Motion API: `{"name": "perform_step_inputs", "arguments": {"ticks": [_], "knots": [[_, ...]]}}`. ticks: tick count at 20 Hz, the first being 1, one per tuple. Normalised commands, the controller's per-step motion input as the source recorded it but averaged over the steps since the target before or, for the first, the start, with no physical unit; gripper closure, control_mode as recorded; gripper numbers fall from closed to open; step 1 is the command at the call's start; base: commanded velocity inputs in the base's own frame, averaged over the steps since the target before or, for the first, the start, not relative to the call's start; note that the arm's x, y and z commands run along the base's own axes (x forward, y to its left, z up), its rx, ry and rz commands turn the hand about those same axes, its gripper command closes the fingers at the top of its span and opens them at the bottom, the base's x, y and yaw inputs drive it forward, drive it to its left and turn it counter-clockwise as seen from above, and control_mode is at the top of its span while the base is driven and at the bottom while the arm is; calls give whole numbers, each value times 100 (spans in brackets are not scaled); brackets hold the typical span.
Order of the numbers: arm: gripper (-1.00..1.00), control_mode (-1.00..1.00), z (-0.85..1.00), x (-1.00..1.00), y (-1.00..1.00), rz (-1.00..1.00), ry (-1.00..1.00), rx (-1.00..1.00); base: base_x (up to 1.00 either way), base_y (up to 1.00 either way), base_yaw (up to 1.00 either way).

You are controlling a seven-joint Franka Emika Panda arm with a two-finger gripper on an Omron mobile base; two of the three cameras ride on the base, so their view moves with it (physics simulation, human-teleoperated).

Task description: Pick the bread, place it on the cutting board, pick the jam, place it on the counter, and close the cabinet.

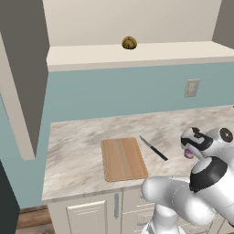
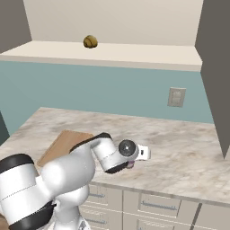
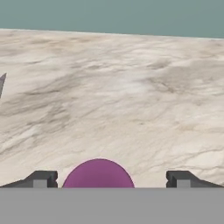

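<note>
The bread [image 1: 129, 43], a small golden-brown bun, sits on the cream inner shelf [image 1: 137, 55] of the open cabinet [image 1: 27, 68], toward the back and left of the shelf's middle; the right base view shows it [image 2: 90, 41] in the same place, well above the counter [image 1: 87, 137]. The cutting board [image 1: 123, 159] lies flat on the marbled counter near its front edge, bare on top; a knife [image 1: 153, 148] with a dark handle lies just beside the board's right side, apart from it, blade pointing toward the wall. An outlet plate [image 1: 192, 87] is set in the blue wall above the counter.

The arm is folded low over the counter's front edge, to the right of the board; the gripper [image 3: 98, 179] points along the worktop, its two dark fingertips [image 3: 41, 178] spread wide apart in the hand view; the purple jam [image 3: 98, 174] shows as a rounded top between them, nearer the left tip, with a clear gap on each side, so the fingers are not pinching it; a bit of the jar [image 1: 188, 153] peeks pink under the hand in the left base view, and a sliver [image 2: 130, 165] in the right base view.
</note>
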Motion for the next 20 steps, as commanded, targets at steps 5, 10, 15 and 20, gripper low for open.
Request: {"name": "perform_step_inputs", "arguments": {"ticks": [5, 10, 15, 20], "knots": [[-100, -100, 46, 0, 0, 0, 0, 0, 0, 0, 0], [-100, -100, 49, 0, 4, 0, 0, 1, 0, 0, 0], [-100, -100, 43, -1, 15, 0, 0, 0, 0, 0, 0], [-100, -100, 43, -3, 23, 0, 0, 4, 0, 0, 0]]}}
